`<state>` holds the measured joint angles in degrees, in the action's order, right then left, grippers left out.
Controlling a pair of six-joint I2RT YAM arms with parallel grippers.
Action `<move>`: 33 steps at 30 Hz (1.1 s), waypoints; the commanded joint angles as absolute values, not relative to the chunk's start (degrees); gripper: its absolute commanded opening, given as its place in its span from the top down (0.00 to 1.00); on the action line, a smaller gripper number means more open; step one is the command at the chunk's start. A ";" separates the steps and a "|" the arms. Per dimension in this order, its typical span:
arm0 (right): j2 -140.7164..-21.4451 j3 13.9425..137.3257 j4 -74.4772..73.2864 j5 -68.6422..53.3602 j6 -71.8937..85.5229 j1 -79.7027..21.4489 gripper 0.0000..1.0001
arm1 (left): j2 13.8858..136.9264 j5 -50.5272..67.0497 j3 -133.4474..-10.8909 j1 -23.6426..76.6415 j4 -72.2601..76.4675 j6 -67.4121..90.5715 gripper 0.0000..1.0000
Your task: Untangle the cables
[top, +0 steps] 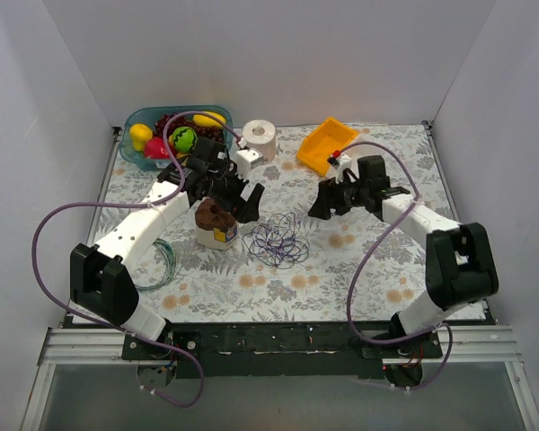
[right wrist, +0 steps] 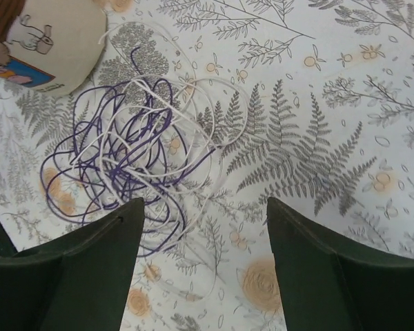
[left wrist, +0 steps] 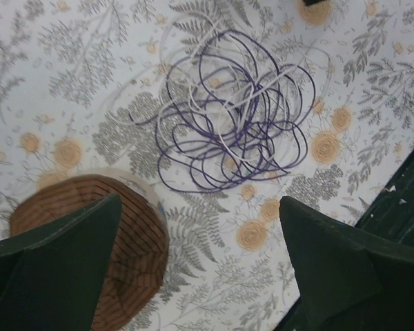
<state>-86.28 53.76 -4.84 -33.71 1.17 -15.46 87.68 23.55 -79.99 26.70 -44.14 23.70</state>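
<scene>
On the floral table (top: pixel 377 269), the left gripper (top: pixel 238 199) is held at 10 o'clock from centre, jaws spread wide, nothing gripped. The right gripper (top: pixel 328 202) is seen at 2 o'clock, jaws parted, likewise empty. A brown cupcake (top: pixel 216 220) is noted at 9 o'clock. The cables (top: pixel 280 241) are found at centre, loosely looped, held by neither pincer.

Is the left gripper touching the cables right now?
Apart. The left wrist view shows the left gripper open, with bare tablecloth between its right fingertip and the cables.
</scene>
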 commanded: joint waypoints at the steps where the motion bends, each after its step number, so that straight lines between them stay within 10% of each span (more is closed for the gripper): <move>1: -95.94 62.21 -2.72 -32.95 -2.80 -20.21 0.19 | 83.76 24.70 -76.99 27.51 -44.21 30.05 0.02; 33: -108.63 82.88 -14.59 -30.67 -18.45 -30.32 0.22 | 84.46 23.12 -78.66 27.07 -44.56 27.60 0.02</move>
<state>-112.33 79.20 -13.82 -29.71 -14.33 -27.81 86.35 23.29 -76.51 27.38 -44.62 28.34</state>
